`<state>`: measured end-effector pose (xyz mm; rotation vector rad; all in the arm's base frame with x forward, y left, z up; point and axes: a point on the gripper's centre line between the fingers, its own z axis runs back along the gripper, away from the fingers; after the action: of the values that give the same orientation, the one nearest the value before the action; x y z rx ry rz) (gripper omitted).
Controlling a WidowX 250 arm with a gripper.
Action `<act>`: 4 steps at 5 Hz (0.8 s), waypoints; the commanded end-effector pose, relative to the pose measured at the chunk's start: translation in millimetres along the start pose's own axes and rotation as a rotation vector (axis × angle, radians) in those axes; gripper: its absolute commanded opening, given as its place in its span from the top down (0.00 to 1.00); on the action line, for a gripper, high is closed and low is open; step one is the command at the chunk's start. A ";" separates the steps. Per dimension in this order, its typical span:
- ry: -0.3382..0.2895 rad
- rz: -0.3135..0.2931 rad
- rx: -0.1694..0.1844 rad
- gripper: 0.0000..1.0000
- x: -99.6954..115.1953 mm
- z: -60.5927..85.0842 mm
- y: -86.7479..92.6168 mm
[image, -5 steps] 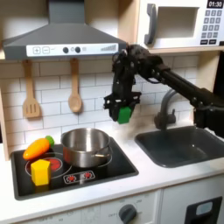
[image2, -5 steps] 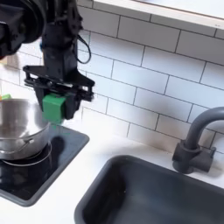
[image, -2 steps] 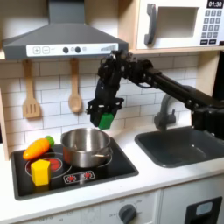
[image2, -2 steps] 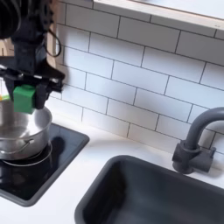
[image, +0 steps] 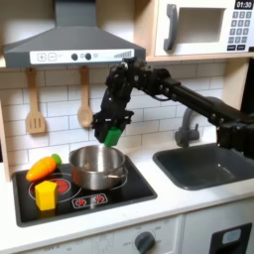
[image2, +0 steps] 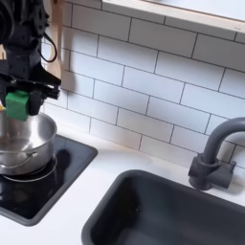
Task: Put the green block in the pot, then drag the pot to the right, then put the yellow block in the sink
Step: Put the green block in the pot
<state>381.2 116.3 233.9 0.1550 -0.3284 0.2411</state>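
The green block (image: 111, 134) has moved left since the earlier frame and now hangs just above the pot (image: 96, 167), clenched in the end effector (image: 108, 132). Left of the pot lies the yellow block (image: 46, 194). Right of the pot, well apart, the sink (image: 205, 164) lies open.

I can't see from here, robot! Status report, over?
Gripper shut on green block, above the pot. Block not yet in. Yellow block on stove front. Nothing in the way.
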 end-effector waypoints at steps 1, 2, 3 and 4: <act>-0.020 0.022 0.013 1.00 2.5 -13.2 8.4; -0.024 0.007 0.018 1.00 2.1 -16.1 10.3; -0.011 0.011 0.039 0.00 1.0 -18.5 14.5; -0.010 0.004 0.029 0.00 0.3 -17.4 16.4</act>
<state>382.9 133.4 220.0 0.1958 -0.3344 0.2368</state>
